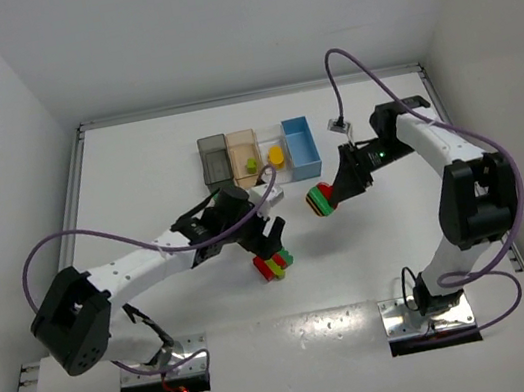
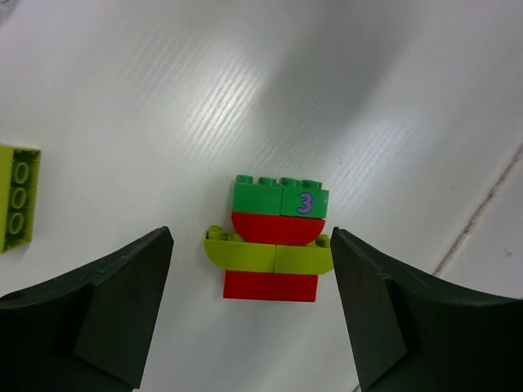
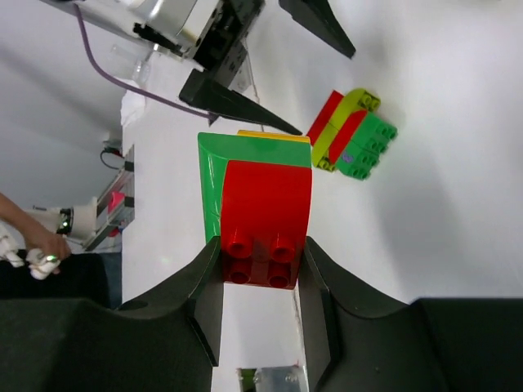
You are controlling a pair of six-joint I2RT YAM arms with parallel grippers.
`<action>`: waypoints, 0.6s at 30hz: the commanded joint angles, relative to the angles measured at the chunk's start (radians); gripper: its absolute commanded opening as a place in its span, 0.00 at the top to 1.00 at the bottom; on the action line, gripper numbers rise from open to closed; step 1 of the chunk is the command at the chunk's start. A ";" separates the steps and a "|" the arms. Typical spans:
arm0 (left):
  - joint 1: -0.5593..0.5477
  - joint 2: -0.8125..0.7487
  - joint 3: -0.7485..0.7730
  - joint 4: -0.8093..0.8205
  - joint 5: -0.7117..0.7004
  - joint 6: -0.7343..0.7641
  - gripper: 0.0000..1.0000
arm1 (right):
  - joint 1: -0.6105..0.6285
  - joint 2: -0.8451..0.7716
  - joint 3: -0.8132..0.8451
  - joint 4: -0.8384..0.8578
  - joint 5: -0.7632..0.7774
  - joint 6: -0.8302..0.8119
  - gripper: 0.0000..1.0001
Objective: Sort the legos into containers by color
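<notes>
Left end effector spread wide over a mixed stack of green, red and lime, lying on the worktop. A loose lime brick is near it. Right end effector is clenched on a red-green-yellow stack, short of the bins. Tan bin holds a lime piece, clear bin a yellow piece. Nothing visible in dark grey bin or blue bin. Judged early: both stacks need splitting. Worktop white, glossy, with white walls around it.
</notes>
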 commanded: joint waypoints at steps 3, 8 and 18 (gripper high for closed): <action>0.116 -0.015 0.063 0.110 0.252 -0.114 0.15 | -0.003 -0.009 0.023 -0.064 -0.181 -0.120 0.98; 0.255 0.056 0.132 0.288 0.705 -0.251 0.15 | 0.018 0.063 0.089 -0.064 -0.313 -0.111 0.98; 0.315 0.162 0.184 0.668 0.901 -0.536 0.20 | 0.019 0.120 0.119 -0.064 -0.378 -0.092 0.98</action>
